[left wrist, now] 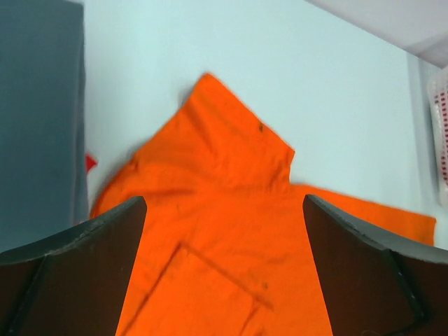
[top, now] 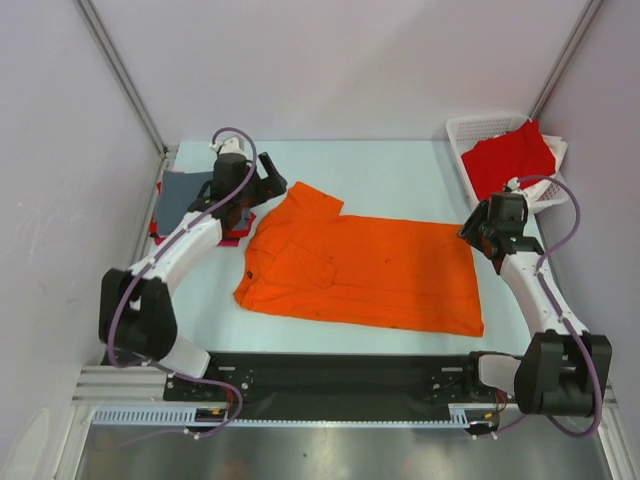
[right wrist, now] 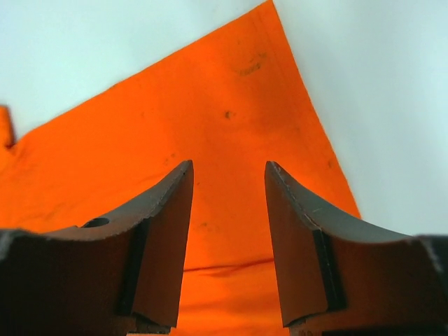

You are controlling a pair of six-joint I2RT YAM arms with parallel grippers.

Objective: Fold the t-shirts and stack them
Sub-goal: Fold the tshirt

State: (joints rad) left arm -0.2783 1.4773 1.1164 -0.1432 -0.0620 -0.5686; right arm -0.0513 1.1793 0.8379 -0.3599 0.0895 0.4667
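On the table (top: 400,170), outspread orange t-shirt (top: 370,270)

Orange t-shirt (top: 365,268) lies spread on table (top: 400,170); red t-shirt (top: 508,157) fills basket (top: 470,128).

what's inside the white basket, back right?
A red t-shirt lies crumpled in the basket, covering most of its floor. White cloth shows beneath the shirt, but the rest is hidden, so I can't tell whether more is in there.
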